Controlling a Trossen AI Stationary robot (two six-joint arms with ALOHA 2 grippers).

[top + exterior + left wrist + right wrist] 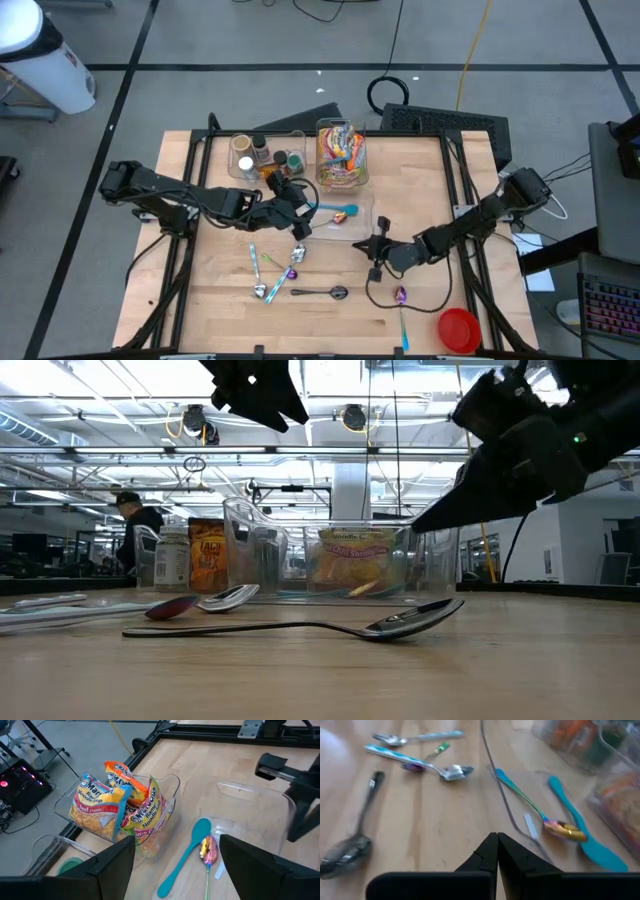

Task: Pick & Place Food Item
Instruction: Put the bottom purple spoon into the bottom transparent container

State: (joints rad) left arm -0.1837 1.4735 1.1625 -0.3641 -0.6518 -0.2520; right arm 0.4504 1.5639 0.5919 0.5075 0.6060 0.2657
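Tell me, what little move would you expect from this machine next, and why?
Probably the left tool should reach toward the clear bin and take a ramen packet. It hangs open well above the table beside that bin, holding nothing, with the teal spoon lying nearer. The right tool is shut and empty over the middle of the table, so it seems to be waiting.

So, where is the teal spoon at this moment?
In the high view the teal spoon lies near the table's middle, in a clear tray, beside an iridescent spoon and just in front of the noodle container.
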